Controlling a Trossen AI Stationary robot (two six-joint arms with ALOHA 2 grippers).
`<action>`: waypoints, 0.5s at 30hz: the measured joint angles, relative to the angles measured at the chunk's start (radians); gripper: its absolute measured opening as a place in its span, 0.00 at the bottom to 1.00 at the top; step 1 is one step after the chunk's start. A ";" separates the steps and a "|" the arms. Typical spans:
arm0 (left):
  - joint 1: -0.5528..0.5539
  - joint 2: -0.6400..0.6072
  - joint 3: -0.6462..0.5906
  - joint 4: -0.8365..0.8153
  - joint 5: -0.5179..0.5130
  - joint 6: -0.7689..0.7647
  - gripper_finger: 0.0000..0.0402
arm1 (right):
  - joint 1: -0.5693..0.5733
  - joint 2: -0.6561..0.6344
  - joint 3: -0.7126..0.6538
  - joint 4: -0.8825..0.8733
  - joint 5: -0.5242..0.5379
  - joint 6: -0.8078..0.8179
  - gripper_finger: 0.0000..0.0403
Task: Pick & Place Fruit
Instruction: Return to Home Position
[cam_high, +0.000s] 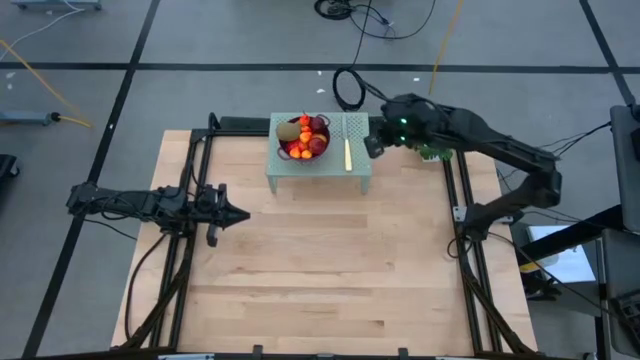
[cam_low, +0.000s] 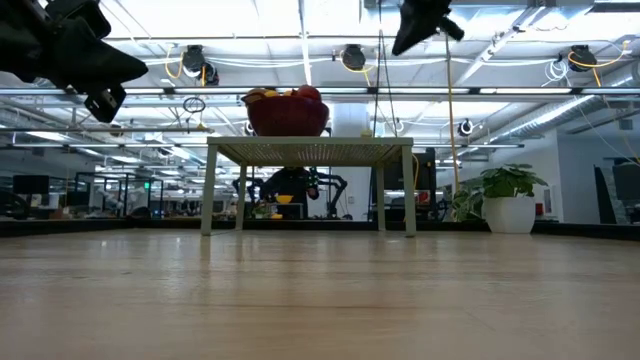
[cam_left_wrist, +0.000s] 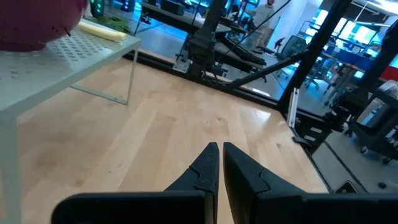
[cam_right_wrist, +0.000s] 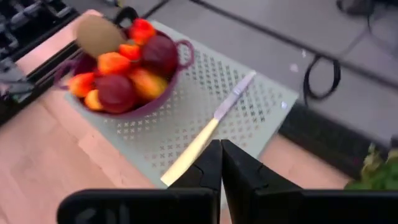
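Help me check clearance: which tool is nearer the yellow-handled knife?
Right. The right tool hovers close beside the yellow-handled knife on the rack; the left tool sits far off over the table.

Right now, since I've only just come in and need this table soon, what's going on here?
Nothing is being held. The fruit sits piled in the bowl on the small shelf at the far side of the table, with the knife lying beside the bowl. The right gripper hangs raised by the shelf's right end, fingers shut and empty. The left gripper waits over the table's left side, fingers shut too.
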 joint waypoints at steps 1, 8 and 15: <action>0.000 0.000 0.000 0.001 -0.006 0.005 0.05 | 0.015 -0.015 0.000 0.001 0.014 -0.035 0.00; 0.000 0.000 0.000 0.009 -0.079 0.020 0.05 | 0.112 -0.108 0.000 0.004 0.101 -0.175 0.00; 0.000 0.000 0.000 0.057 -0.096 0.087 0.05 | 0.197 -0.190 -0.083 0.048 0.171 -0.194 0.00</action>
